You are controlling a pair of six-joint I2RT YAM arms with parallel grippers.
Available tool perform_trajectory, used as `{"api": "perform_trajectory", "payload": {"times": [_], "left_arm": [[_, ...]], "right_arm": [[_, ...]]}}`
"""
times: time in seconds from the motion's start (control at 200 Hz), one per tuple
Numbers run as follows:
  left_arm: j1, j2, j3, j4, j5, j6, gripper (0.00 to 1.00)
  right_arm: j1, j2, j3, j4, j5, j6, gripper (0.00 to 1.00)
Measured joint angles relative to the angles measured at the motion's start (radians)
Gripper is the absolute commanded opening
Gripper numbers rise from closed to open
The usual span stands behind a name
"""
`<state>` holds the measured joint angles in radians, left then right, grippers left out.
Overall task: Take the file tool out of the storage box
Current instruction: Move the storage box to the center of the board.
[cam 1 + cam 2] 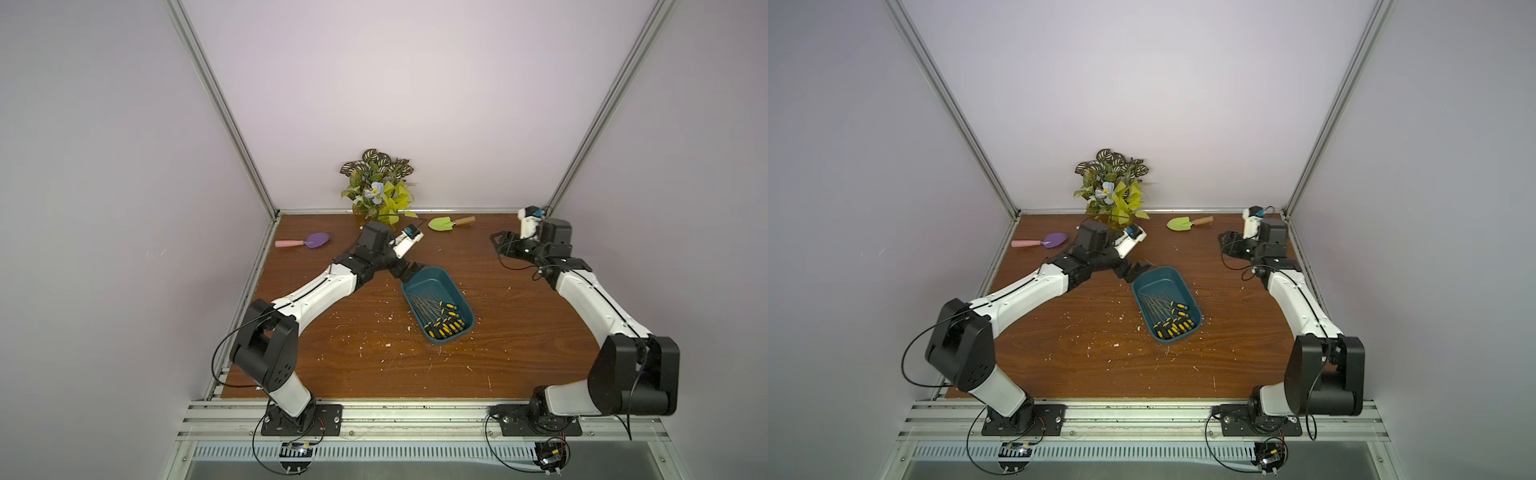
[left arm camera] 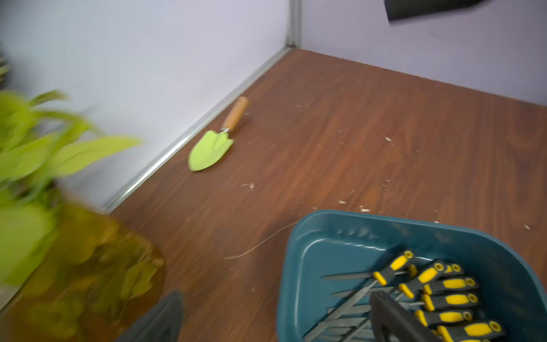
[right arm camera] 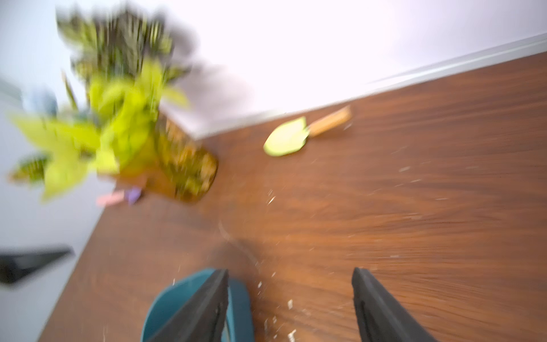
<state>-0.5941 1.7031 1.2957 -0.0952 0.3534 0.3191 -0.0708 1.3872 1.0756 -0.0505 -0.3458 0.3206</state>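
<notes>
bases: both arm mounts sit on the aluminium rail [image 1: 415, 409] at the near edge, closest to the top camera.
left arm [image 1: 316, 291]: elbow raised over the near-left of the table. The forearm reaches toward the centre and the wrist is pitched down at the box's far-left corner.
left gripper [image 1: 409, 270]: jaws wide, holding nothing. In the left wrist view one finger [image 2: 393, 322] is over the file shafts inside the box and the other [image 2: 162, 316] is outside it, over the wood.
right arm [image 1: 590, 303]: elbow high at the near right, forearm stretched to the far-right corner, wrist turned toward the robot's left.
right gripper [image 1: 500, 243]: jaws apart with nothing between them, well apart from the box. Its wrist view is smeared; the teal shape behind one finger [image 3: 207, 305] is probably the box.
box: dark teal rectangular plastic storage box [image 1: 432, 276] at table centre, set at an angle.
files: black-and-yellow-handled metal files [image 1: 440, 318] lie bundled inside the box, handles toward the near end.
rest: brown wood-grain tabletop [image 1: 519, 332] with white flecks [image 2: 251, 186]. An amber glass vase [image 2: 97, 245] of leaves stands at the far wall. A green trowel with a wooden handle [image 1: 442, 224] lies beside it, and a purple trowel with a pink handle [image 1: 318, 240] lies far left.
</notes>
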Motion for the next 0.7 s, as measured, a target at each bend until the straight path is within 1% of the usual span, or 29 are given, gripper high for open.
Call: {"api": "perform_trajectory", "payload": {"times": [0.045, 0.135, 0.215, 0.33, 0.46, 0.701], "left_arm": [[-0.046, 0.058, 0.067, -0.056, -0.005, 0.046, 0.99], [-0.104, 0.163, 0.175, -0.158, -0.019, 0.118, 0.99], [-0.132, 0.212, 0.2, -0.208, -0.045, 0.18, 0.99], [-0.163, 0.24, 0.2, -0.253, -0.079, 0.255, 0.99], [-0.187, 0.247, 0.2, -0.239, -0.109, 0.321, 0.99], [-0.241, 0.26, 0.199, -0.13, -0.133, 0.441, 0.99]], "right_arm": [[-0.03, -0.013, -0.002, 0.002, -0.002, 0.002, 0.73], [-0.059, -0.025, -0.031, 0.004, -0.026, 0.002, 0.74], [-0.074, -0.031, -0.08, 0.003, -0.047, 0.002, 0.74], [-0.089, -0.031, -0.136, 0.001, -0.072, 0.002, 0.74], [-0.094, -0.031, -0.151, 0.01, -0.085, 0.001, 0.75], [-0.095, -0.031, -0.163, 0.051, -0.106, -0.002, 0.75]]}}
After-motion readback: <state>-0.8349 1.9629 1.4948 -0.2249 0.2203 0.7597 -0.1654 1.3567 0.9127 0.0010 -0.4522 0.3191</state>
